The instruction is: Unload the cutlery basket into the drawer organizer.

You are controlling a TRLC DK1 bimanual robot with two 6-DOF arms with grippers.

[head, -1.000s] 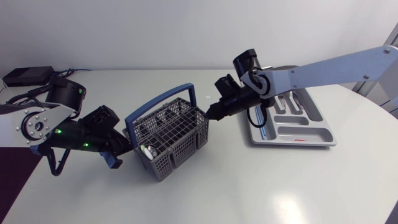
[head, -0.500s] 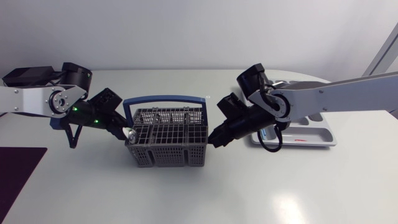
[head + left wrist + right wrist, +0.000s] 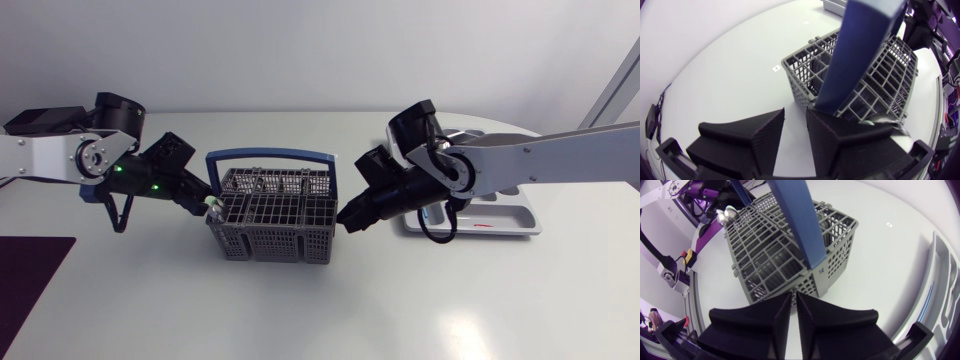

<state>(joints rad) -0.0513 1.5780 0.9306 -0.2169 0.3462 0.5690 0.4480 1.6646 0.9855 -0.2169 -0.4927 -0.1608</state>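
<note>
Basket (image 3: 270, 225): just left of centre in the frame, flat on the white table (image 3: 300, 310). Grey plastic, boxy, walls of open lattice, inside split into small square compartments.
Handle (image 3: 270, 155): broad blue band, arching upright over the basket from one end to the other, feet fixed at the two end walls.
Cutlery (image 3: 726, 213): rounded shiny silver ends poking above the rim at the basket's left-end corner, just beside the left gripper. Spoon bowls by the look of them, though hard to say for sure.
Left gripper (image 3: 203, 199): in from the left edge of the frame, tip right down at the basket's left end. In its own wrist view (image 3: 795, 112), fingers narrowly apart with a slim gap and nothing in it, foot of the blue handle just ahead. Touching the wall or not: cannot tell.
Right gripper (image 3: 347, 216): in from the right edge, tip low against the basket's right end. In its own wrist view (image 3: 794, 295), fingers drawn almost together, only a hairline between them, gripping nothing, mesh wall and handle foot directly ahead.
Organizer (image 3: 515, 222): right of centre, pale grey tray with long moulded slots, partly hidden behind the right arm, apart from the basket. Contents too hidden to call.
</note>
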